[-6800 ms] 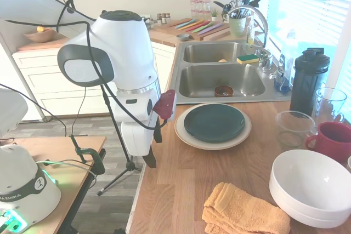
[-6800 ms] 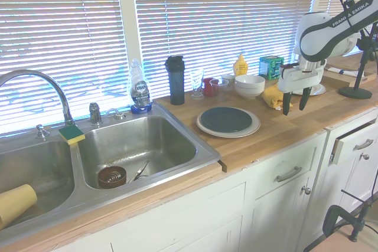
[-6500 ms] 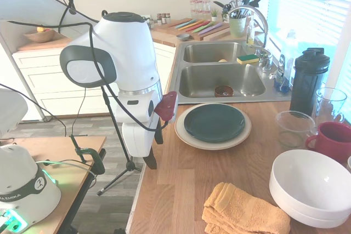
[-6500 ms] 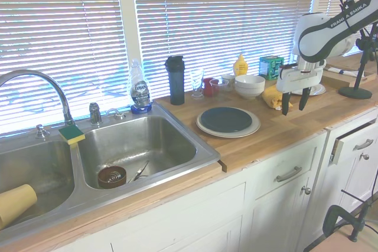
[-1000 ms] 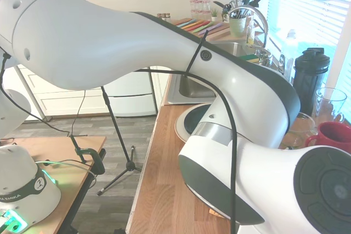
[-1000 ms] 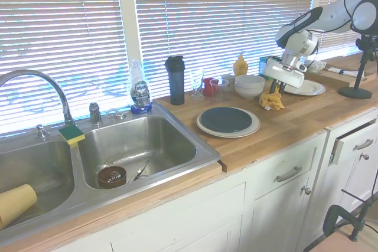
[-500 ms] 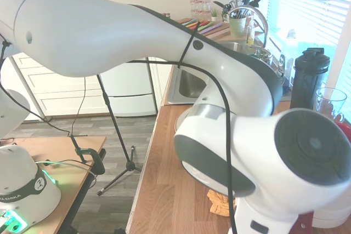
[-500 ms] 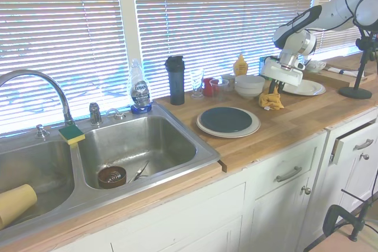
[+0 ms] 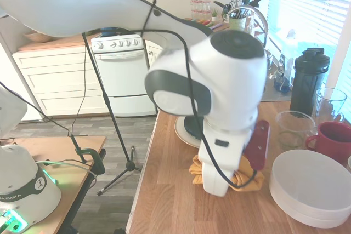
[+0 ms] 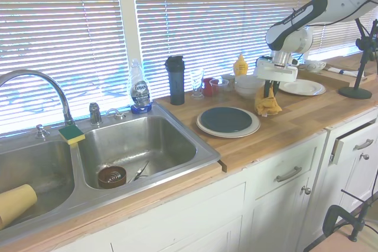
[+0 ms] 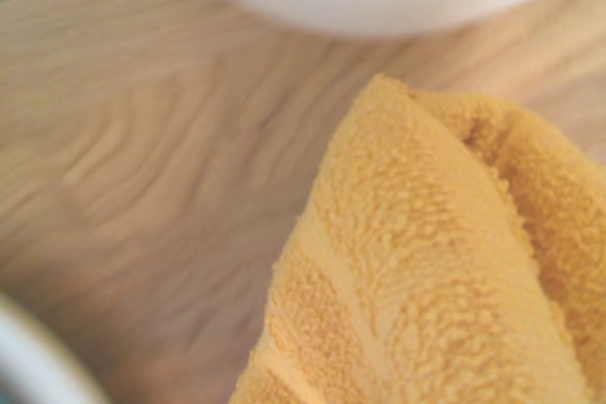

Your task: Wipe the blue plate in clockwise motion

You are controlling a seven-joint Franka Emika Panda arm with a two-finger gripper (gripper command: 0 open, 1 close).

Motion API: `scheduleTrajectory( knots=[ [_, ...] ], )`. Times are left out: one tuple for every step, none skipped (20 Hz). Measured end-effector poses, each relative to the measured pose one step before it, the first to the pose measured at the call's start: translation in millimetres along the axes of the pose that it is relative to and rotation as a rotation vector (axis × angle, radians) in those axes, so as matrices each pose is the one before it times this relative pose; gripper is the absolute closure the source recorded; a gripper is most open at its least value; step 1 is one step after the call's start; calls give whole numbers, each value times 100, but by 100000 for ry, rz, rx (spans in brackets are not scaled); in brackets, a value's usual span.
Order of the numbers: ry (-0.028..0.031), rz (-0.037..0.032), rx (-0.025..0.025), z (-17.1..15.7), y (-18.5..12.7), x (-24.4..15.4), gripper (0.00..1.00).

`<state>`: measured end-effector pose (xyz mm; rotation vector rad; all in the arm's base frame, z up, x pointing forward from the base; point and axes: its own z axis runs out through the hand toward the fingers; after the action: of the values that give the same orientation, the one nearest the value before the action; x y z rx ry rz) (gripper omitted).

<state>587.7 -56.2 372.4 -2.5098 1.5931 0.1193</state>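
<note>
Orange terry cloth (image 10: 267,105) hangs bunched from the gripper (image 10: 271,91), whose fingers are closed on its upper folds; the cloth's lower end dangles just above the wooden countertop (image 10: 283,125). In the wrist view the towel's looped pile fills the lower right of the frame, with wood grain behind it. The white arm reaches in over the counter with its wrist pointing straight down. From the first exterior view the arm's bulk hides most of the scene, and the cloth shows as a gathered lump under the wrist. Just beside the gripper, toward the window, stands the stack of white bowls (image 10: 248,85). On the sink side, near but apart from the hanging cloth, lies the blue plate (image 10: 226,119), resting centred on a larger cream plate (image 10: 250,128). Beyond them along the window stand a red mug (image 9: 333,138), a black shaker bottle (image 10: 175,79) and a dish soap bottle (image 10: 139,90).
</note>
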Motion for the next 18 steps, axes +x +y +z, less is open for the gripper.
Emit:
scheduleTrajectory(
  knots=[
    [1235,105,176,-818,199,-614,100],
    [1098,-153,228,-805,150,-512,100],
    [1230,-190,362,-821,37,-394,100],
    [1159,-388,154,-796,-1,-415,100],
    [1020,-746,-226,-752,-52,-501,100],
    [1037,-738,-140,-683,-115,-558,100],
    [775,-509,-221,-643,-158,-667,100],
    [921,-584,-264,-582,-269,-717,100],
    [748,-770,-421,-582,-415,-823,100],
    [741,-607,-255,-541,-482,-870,100],
    [762,-788,-281,-455,-528,-858,100],
    [630,-947,-114,-418,-681,-982,100],
    [531,-1152,-266,-344,-717,-1130,100],
    [418,-1061,-19,-383,-745,-1164,100],
    [380,-1243,-231,-306,-750,-1312,100],
    [479,-1270,-49,-265,-774,-1394,100],
    [384,-1211,-133,-144,-739,-1340,100],
    [342,-1071,-396,43,-651,-1157,100]
  ],
)
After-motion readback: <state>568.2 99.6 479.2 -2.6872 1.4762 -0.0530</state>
